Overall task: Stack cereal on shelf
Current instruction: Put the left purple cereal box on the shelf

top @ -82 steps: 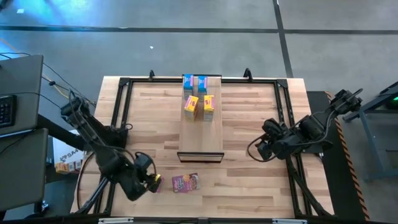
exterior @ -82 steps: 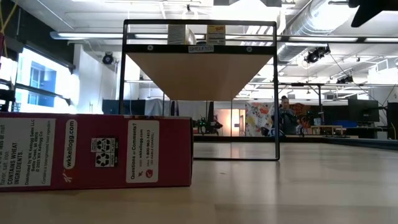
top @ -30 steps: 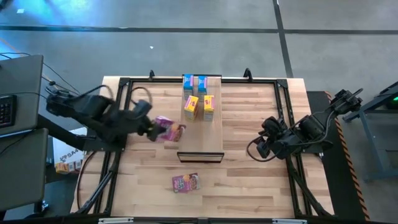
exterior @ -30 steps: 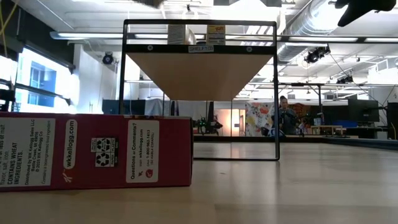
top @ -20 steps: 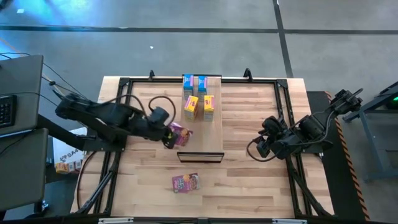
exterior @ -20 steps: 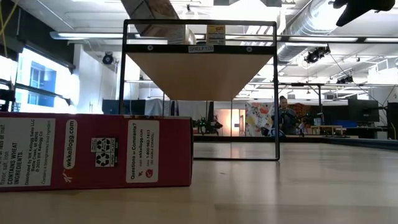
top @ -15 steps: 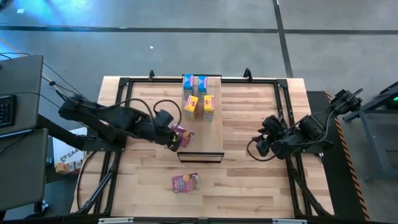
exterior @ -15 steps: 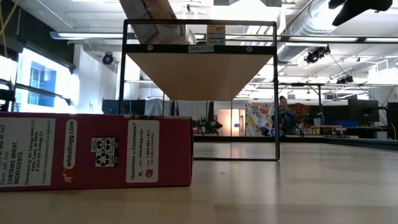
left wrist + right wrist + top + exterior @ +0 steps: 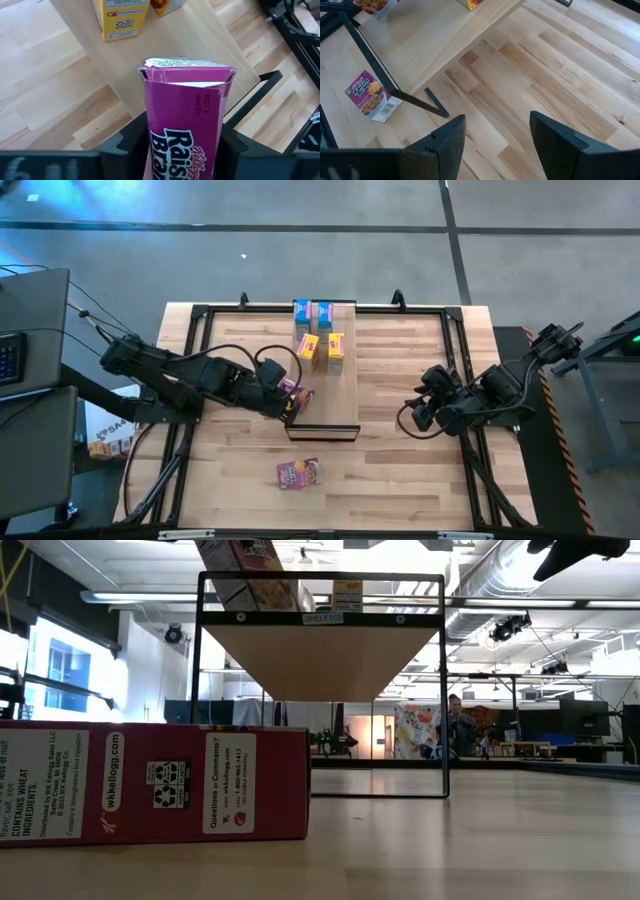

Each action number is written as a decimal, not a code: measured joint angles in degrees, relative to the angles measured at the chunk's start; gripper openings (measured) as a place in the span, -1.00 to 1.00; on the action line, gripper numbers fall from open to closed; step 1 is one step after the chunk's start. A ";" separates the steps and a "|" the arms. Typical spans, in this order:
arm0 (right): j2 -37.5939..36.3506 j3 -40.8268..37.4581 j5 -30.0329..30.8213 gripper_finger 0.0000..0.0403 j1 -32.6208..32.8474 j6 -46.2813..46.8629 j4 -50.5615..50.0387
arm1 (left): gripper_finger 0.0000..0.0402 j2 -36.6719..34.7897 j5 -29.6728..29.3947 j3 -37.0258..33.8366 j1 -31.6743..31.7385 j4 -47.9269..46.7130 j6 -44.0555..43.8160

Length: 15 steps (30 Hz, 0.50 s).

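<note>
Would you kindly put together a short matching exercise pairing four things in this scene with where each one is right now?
Things:
1. Pink box in the left hand
2. Second pink box
3. Two blue boxes
4. Right hand

Places:
A. Lying flat on the table in front of the shelf
B. Standing at the far end of the shelf
C. Open and empty, off the shelf's right side
D. Held over the shelf's left edge near its front end

Pairs: 1-D, 2-A, 3-B, 4-C
</note>
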 joint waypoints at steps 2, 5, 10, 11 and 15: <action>0.00 0.00 0.00 0.05 0.00 0.00 0.00 | -0.21 -0.02 0.33 0.00 0.00 -0.02 0.00; 0.00 0.00 0.00 0.05 0.00 0.00 0.16 | -0.12 -0.07 0.87 0.00 0.00 0.07 -0.02; 0.00 0.00 0.01 0.05 0.00 -0.01 0.78 | 0.01 -0.41 1.11 0.05 0.00 0.40 0.26; 0.00 0.00 0.01 0.05 0.00 0.00 0.79 | 0.03 -0.42 1.11 0.09 0.00 0.46 0.47; 0.00 0.00 0.02 0.05 0.00 0.00 0.83 | 0.11 -0.41 1.11 0.09 0.04 1.31 0.86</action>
